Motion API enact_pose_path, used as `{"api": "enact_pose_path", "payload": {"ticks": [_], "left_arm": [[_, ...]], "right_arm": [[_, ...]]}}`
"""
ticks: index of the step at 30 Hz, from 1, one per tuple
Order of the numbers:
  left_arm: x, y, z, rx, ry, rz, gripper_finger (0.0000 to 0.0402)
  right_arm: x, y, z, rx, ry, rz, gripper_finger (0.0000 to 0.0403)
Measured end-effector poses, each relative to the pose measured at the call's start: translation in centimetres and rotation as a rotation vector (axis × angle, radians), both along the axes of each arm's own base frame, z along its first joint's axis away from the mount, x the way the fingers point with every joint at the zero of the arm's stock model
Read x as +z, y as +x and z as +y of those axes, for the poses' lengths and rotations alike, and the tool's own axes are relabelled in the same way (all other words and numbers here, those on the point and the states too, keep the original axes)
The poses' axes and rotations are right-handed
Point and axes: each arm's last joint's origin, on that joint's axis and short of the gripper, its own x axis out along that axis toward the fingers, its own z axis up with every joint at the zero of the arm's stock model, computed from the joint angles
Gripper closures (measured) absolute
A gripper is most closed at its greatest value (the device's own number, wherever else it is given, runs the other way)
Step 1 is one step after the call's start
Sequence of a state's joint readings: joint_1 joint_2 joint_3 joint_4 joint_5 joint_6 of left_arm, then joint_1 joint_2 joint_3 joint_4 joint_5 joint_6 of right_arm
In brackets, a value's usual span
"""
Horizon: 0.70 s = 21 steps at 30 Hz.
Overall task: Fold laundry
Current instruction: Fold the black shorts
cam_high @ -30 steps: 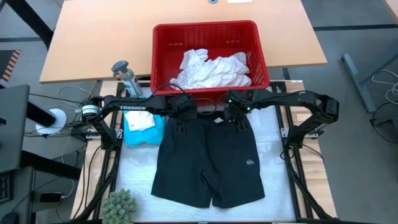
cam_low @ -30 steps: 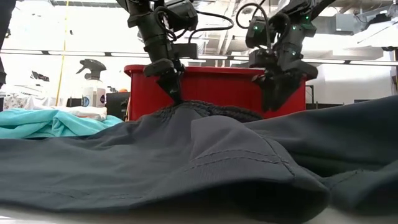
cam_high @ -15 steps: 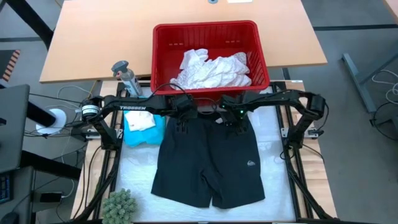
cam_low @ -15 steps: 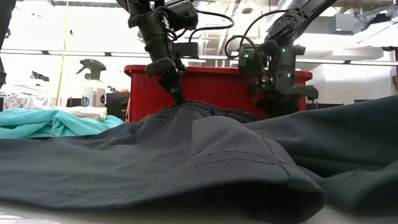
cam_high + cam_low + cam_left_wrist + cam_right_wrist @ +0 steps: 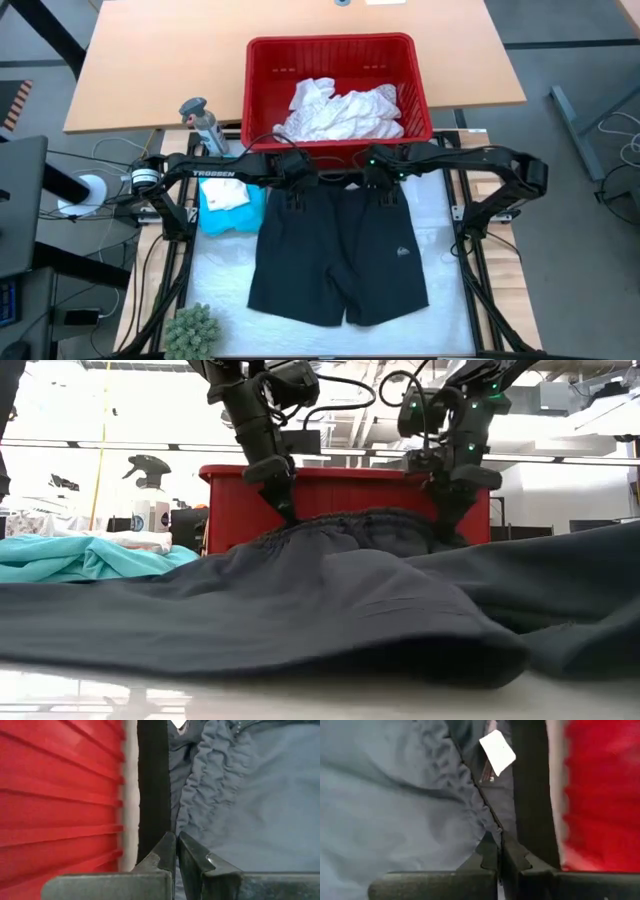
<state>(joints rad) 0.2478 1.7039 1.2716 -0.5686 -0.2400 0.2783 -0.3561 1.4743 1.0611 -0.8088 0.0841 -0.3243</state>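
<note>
**Both grippers pinched on the shorts' waistband**

From my station I saw the black shorts (image 5: 337, 258) held by the waistband at the white work mat (image 5: 445, 262), waistband toward the far edge and both legs reaching toward the near edge. The left gripper (image 5: 296, 197) sat at the waistband's left corner with its fingers (image 5: 162, 854) pressed tight together on the gathered fabric. The right gripper (image 5: 387, 191) sat at the waistband's right corner, jaws likewise clamped; in its wrist view the pads (image 5: 492, 851) met on the band's edge, near a white label (image 5: 497, 752) sewn inside. In the low view the waistband rose slightly between the two grippers, though I could not quite judge whether it had cleared the mat.

The red basket (image 5: 415, 75) stood just beyond the mat's far edge, on the wooden desk (image 5: 150, 60), with white garments (image 5: 342, 112) heaped inside. A teal garment (image 5: 232, 212) with a cream piece (image 5: 224, 196) on top lay by the mat's left edge, beside the shorts. A spray bottle (image 5: 201, 122) stood near the mat's far left corner, and a small green plant (image 5: 192, 331) sat at its near left corner.
</note>
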Motion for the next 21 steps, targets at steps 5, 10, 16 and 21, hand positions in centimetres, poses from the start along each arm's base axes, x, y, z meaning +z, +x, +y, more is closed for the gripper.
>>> {"api": "enact_pose_path", "payload": {"ticks": [5, 10, 16, 21], "left_arm": [[0.1, -0.1, 0.2, 0.116, 0.038, -0.015, 0.0401], [0.2, -0.2, 0.5, 0.267, 0.083, -0.052, 0.0401], [0.2, -0.2, 0.5, 0.305, 0.086, -0.063, 0.0401], [0.2, -0.3, 0.6, 0.324, 0.109, -0.062, 0.0399]], "right_arm": [[-0.1, 0.0, -0.3, -0.221, -0.049, -0.012, 0.0380], [-1.3, 0.7, -0.7, -0.396, -0.082, -0.011, 0.0380], [-2.1, 1.6, -0.9, -0.510, -0.172, -0.034, 0.0356], [-2.1, 1.5, -1.3, -0.569, -0.203, -0.047, 0.0323]]}}
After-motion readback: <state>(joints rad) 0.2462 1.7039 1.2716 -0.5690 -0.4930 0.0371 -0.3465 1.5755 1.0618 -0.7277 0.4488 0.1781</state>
